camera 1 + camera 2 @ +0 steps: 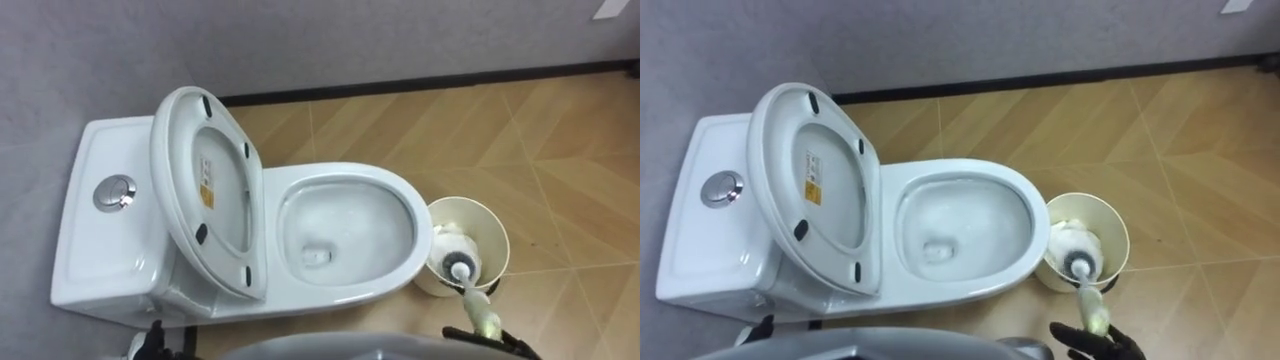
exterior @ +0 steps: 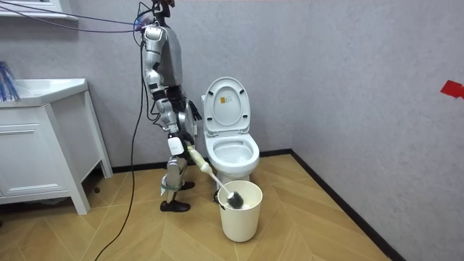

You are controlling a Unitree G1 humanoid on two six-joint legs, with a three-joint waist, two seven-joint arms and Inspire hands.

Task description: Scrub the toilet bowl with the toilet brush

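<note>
A white toilet [image 1: 345, 178] stands against the grey wall with its seat and lid [image 1: 205, 190] raised; the bowl holds water. To its right stands a cream round bin [image 1: 497, 240]. The toilet brush [image 1: 459, 268] has its dark head down inside the bin, and its pale handle [image 1: 482, 312] slants toward me. My right hand [image 1: 1095, 342] is open at the handle's lower end at the bottom edge. My left hand [image 1: 150, 343] is a dark shape at the bottom left, by the toilet's base. In the room view I stand at the toilet's [image 2: 232, 148] side, right hand [image 2: 187, 151] low.
The tank top carries a round chrome flush button [image 1: 114, 192]. Wood-pattern floor spreads right of the bin, with a dark skirting along the wall. A white vanity cabinet [image 2: 43, 145] stands at the room view's left, behind me.
</note>
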